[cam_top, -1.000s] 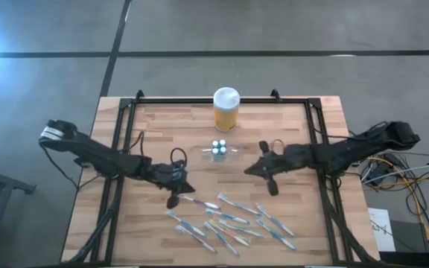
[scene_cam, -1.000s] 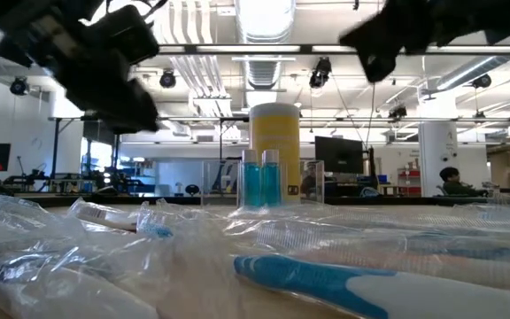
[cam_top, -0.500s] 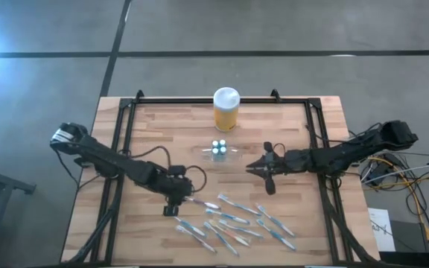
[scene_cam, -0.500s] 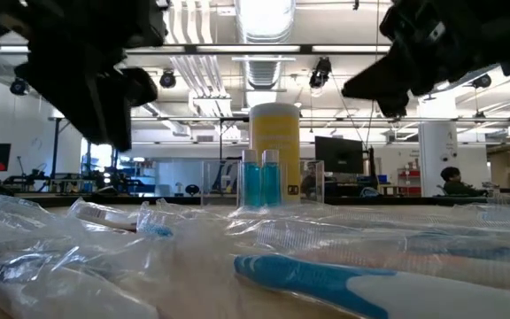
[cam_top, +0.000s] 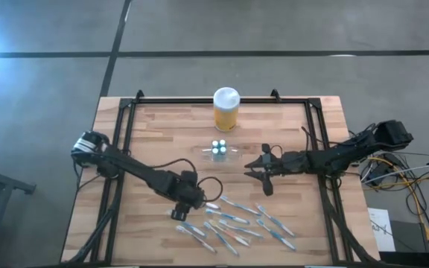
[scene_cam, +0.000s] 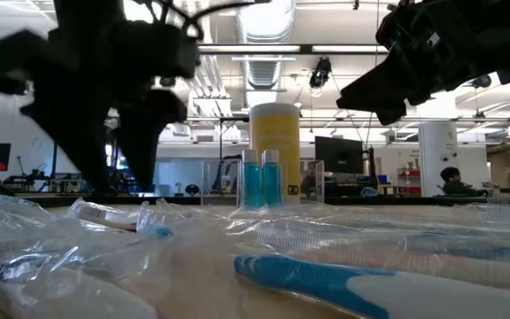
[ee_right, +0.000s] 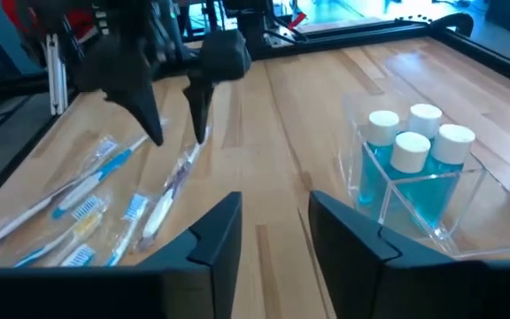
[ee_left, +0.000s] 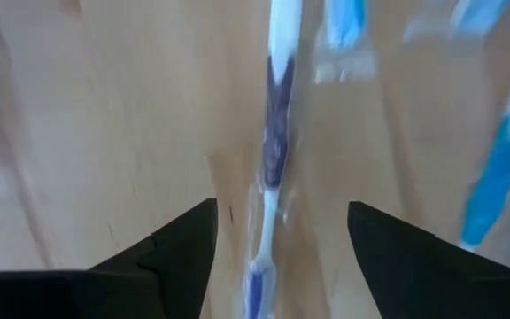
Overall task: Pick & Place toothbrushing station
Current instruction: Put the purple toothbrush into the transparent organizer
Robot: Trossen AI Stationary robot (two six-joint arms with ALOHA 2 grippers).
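Lying nearest on the tabletop (cam_top: 155, 141) is a scatter of wrapped toothbrushes (cam_top: 233, 221). The left hand (cam_top: 194, 199) is hanging just above the scatter's edge, its fingers (ee_left: 177, 252) standing partly open on either side of one wrapped brush (ee_left: 273, 142), apart from it and gripping nothing. Farther back, the right hand (cam_top: 258, 168) is hovering partly open and empty, just beside the clear holder (cam_top: 220, 151) carrying blue white-capped tubes (ee_right: 414, 155) at mid-tabletop. Behind that is standing a yellow jar (cam_top: 226, 110).
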